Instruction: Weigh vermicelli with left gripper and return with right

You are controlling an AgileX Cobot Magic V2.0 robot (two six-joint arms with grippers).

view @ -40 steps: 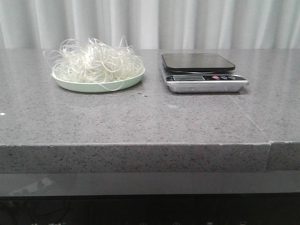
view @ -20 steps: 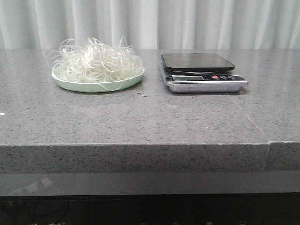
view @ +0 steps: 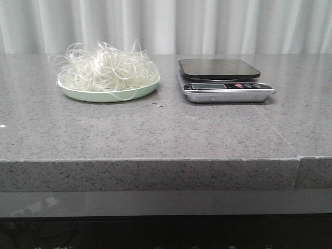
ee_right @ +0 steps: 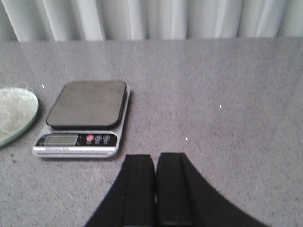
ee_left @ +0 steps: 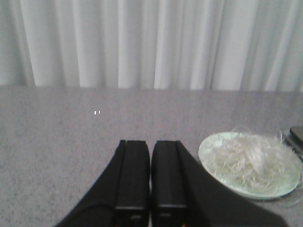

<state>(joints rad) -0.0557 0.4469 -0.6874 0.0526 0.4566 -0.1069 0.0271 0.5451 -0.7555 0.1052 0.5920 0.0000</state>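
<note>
The vermicelli [view: 106,67] is a loose whitish tangle heaped on a pale green plate [view: 104,95] at the left of the grey counter. The left wrist view also shows the vermicelli [ee_left: 253,161] on its plate [ee_left: 210,144], off to one side of my left gripper [ee_left: 150,142], which is shut with nothing between its fingers. A kitchen scale [view: 220,78] with a dark pan stands to the right of the plate; it is bare. My right gripper [ee_right: 155,156] is shut and empty, a short way from the scale [ee_right: 85,116]. Neither gripper shows in the front view.
A white curtain [view: 166,26] hangs behind the counter. The counter's front edge [view: 155,161] runs across the front view, with a seam [view: 298,155] at the right.
</note>
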